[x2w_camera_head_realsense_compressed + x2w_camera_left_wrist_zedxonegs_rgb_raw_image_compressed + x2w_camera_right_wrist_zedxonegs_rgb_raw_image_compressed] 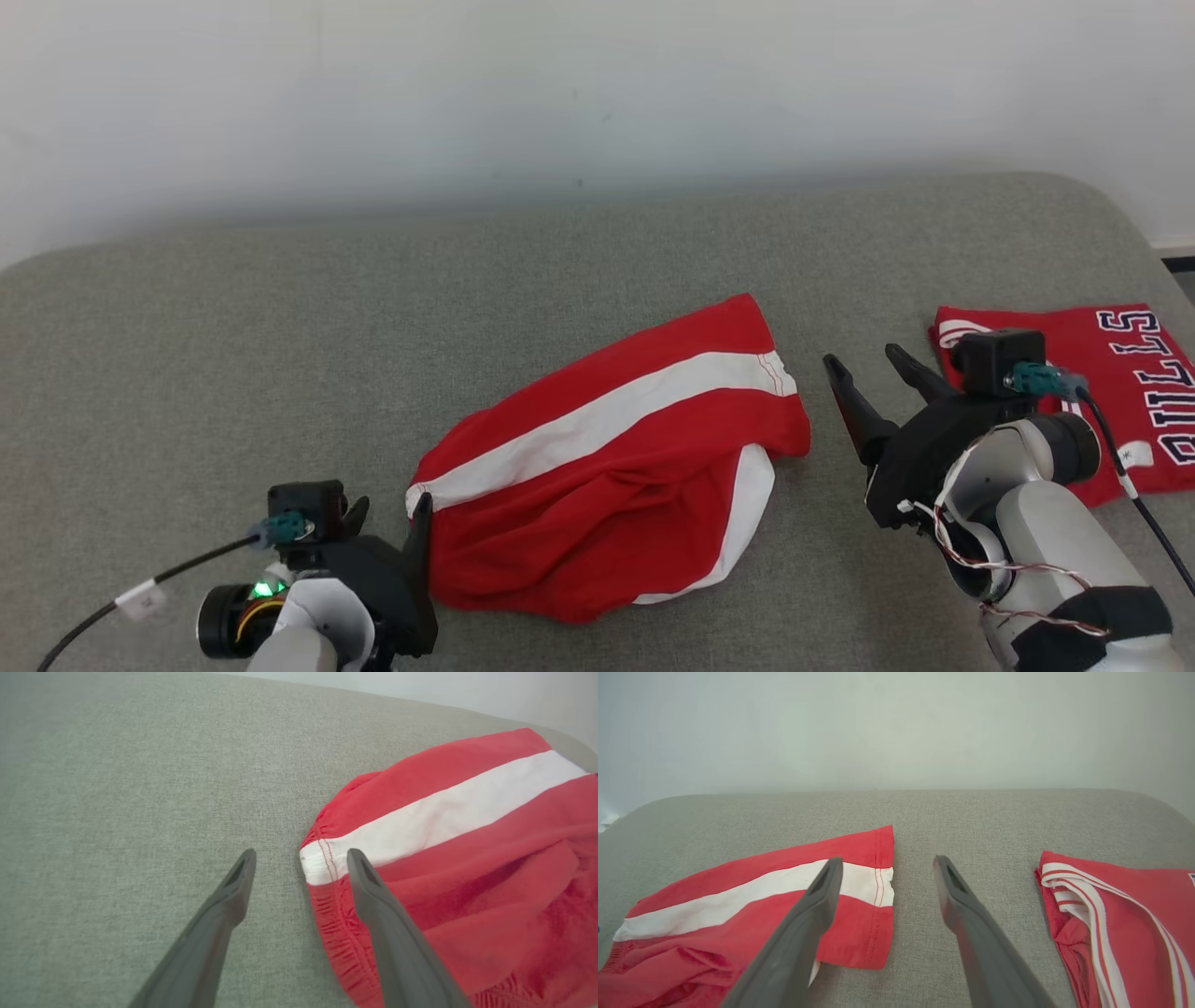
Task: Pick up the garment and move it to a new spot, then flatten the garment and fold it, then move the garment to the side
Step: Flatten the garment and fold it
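Shorts (607, 457), red with a white stripe, lie loosely bunched on the grey cushion (280, 327). They sit mid-width and nearer the front edge than the back. They are not flat: folds are heaped along the near side and a white lining shows at the lower right.

Jersey (1120, 392), red and folded, lies at the right edge, apart from the shorts.

Left gripper (392, 511): released, holding nothing, at the shorts' left end. In the left wrist view its fingers straddle the waistband (322, 858) corner, one over bare cushion and one over cloth. Contact with the cloth: cannot tell.

Right gripper (864, 359): released, holding nothing, just off the shorts' right end, between shorts and jersey. In the right wrist view one finger overlaps the leg hem (882, 891) and the other is over bare cushion.

Step, as judged: approach for a two-handed grasp at opposite ends, to lift or stretch the shorts. Flattening and folding are not yet done.

Next move calls for:
- Each gripper comes down onto its edge and closes on the cloth alone.
- The left takes the waistband corner and the right takes the hem.
- The right must shift toward the shorts and stay clear of the jersey.
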Motion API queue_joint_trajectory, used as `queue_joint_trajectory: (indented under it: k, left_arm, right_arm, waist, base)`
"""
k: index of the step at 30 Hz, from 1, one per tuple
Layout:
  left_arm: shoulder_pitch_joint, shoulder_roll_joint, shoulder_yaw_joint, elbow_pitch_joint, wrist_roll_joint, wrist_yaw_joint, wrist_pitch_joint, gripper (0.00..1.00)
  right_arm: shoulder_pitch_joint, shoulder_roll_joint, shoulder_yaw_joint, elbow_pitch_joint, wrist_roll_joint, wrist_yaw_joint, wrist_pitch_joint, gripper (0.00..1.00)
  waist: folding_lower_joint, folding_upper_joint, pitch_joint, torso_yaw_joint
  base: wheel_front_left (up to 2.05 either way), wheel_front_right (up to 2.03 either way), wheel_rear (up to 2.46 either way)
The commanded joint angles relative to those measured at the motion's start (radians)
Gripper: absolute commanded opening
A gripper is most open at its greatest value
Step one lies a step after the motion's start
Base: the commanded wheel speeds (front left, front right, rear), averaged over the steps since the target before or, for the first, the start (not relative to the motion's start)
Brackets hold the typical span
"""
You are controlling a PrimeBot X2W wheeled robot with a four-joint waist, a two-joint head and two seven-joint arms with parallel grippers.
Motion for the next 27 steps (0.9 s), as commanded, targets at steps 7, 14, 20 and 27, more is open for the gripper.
queue_joint_trajectory:
  k: [7, 14, 20, 27]
  left_arm:
    - [-0.091, -0.009, -0.026, 0.079, 0.012, 0.076, 0.088, 1.00]
    - [-0.111, -0.017, -0.072, 0.102, 0.000, 0.062, 0.111, 0.96]
    - [-0.131, -0.021, -0.108, 0.110, -0.010, 0.057, 0.122, 0.00]
    - [-0.165, -0.020, -0.135, 0.110, -0.023, 0.060, 0.112, 0.00]
  right_arm:
    - [-0.119, 0.015, 0.028, 0.117, 0.030, -0.002, 0.081, 1.00]
    - [-0.195, 0.021, 0.042, 0.211, 0.069, -0.002, 0.150, 1.00]
    - [-0.247, 0.030, 0.035, 0.280, 0.084, -0.002, 0.186, 1.00]
    - [-0.311, 0.064, 0.009, 0.357, 0.136, -0.002, 0.222, 1.00]
  waist:
    - [-0.0002, -0.0001, 0.082, 0.000]
    - [-0.0002, -0.0001, 0.115, 0.020]
    - [-0.0002, -0.0001, 0.138, 0.035]
    - [-0.0002, -0.0001, 0.180, 0.046]
  base:
    - [0.00, 0.00, 0.00]
    - [0.00, 0.00, 0.00]
    - [0.00, 0.00, 0.00]
    - [0.00, 0.00, 0.00]
